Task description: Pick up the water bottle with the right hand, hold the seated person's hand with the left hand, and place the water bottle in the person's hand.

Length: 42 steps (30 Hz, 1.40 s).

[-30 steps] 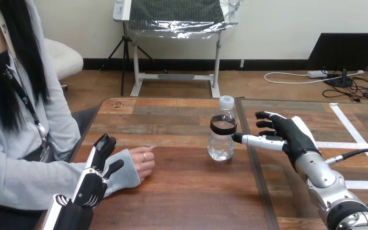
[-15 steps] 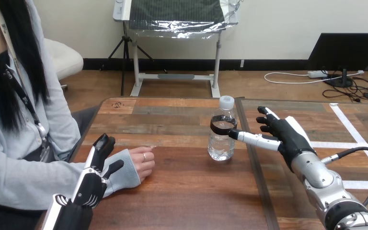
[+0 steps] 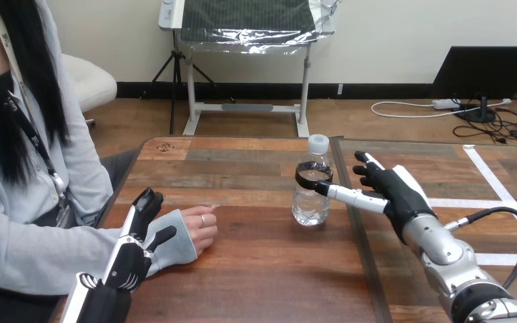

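Right hand point(image 3: 396, 193) fingers spread, thumb seemingly touching water bottle point(image 3: 311, 195); left hand point(image 3: 130, 259) fingers straight over person's wrist point(image 3: 182, 237).

Head cam sitting above near side of desk point(image 3: 262, 269), looking fwd + down across top. Facing far edge, which is running across mid-frame. Close in: desk spanning most of frame width in lower half, near edge getting cut by frame bottom. L arm w/ left hand point(image 3: 131, 259) showing at bottom-left corner, R arm w/ right hand point(image 3: 394, 192) at bottom-right. Person sitting at view's left. Water bottle point(image 3: 311, 185) standing approx. frame centre.
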### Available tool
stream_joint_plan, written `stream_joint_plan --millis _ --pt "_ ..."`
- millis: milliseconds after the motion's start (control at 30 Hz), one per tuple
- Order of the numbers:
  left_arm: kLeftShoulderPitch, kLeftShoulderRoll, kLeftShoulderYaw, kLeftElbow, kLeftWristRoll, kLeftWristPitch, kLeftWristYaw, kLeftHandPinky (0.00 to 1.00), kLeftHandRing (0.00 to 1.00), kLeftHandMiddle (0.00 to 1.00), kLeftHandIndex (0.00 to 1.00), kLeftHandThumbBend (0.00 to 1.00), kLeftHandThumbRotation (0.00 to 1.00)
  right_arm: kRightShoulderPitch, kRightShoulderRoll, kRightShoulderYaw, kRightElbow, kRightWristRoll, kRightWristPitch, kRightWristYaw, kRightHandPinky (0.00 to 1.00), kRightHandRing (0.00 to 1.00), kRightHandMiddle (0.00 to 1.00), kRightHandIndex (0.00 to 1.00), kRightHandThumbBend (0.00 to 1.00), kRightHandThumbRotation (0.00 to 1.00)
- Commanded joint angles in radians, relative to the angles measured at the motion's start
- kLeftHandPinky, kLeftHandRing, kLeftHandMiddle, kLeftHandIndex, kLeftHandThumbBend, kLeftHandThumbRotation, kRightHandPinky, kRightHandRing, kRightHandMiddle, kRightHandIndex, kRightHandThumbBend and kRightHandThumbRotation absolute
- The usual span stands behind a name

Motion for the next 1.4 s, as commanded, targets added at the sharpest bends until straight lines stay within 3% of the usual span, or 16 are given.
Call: stream_joint_plan --millis 0,400,967,1367 --pt "-0.04 -0.007 0.007 -0.021 0.01 -0.002 0.013 0.88 1.0 1.0 1.0 1.0 0.59 -0.053 0.012 -0.003 -0.024 0.006 -0.009 0.003 0.96 0.97 0.96 1.0 1.0 0.5" --pt "-0.037 -0.008 0.001 -0.029 0.013 0.008 0.019 0.89 1.0 1.0 1.0 1.0 0.57 -0.057 0.028 -0.003 -0.021 0.004 0.004 0.009 0.95 0.97 0.96 1.0 1.0 0.51" --pt "-0.033 -0.013 0.002 -0.03 0.029 0.007 0.037 0.88 1.0 1.0 1.0 1.0 0.58 -0.065 0.059 0.029 -0.017 -0.039 0.023 -0.036 0.89 0.93 0.95 1.0 1.0 0.59" --pt "-0.032 -0.012 0.006 -0.027 0.048 -0.001 0.047 0.88 1.0 1.0 1.0 1.0 0.58 -0.071 0.085 0.019 -0.015 -0.026 0.032 -0.032 0.88 0.94 0.95 1.0 1.0 0.59"
